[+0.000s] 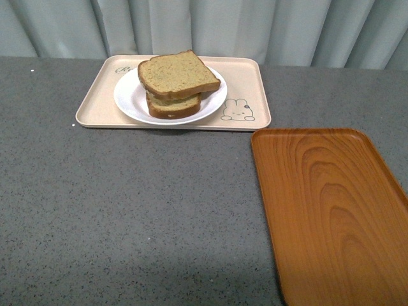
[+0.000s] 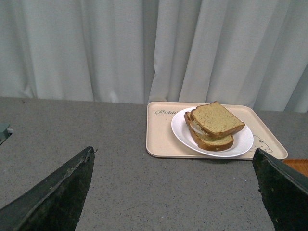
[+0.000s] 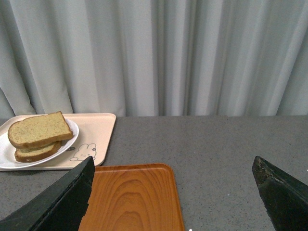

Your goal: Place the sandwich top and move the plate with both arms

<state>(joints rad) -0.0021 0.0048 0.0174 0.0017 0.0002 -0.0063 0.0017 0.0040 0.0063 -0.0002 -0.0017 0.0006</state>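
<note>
Your plate (image 1: 131, 102), sandwich top (image 1: 177, 74) already on, lies ahead-left on the surface, nearer the released left pincer (image 2: 173, 192); right pincer (image 3: 173, 192) also released.

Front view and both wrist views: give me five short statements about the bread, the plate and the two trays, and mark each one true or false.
1. The large tan speckled bread slice with brown crust lies on top of another slice. True.
2. The round white shallow plate stands on the orange wood-grain tray. False: it stands on the beige rabbit-print tray.
3. The orange tray is bare. True.
4. The left gripper has its fingers shut on the plate. False: its fingers stand wide apart, well short of the plate, holding nothing.
5. The right gripper holds the top slice. False: its fingers are spread open and hold nothing; the slice rests on the stack.
</note>
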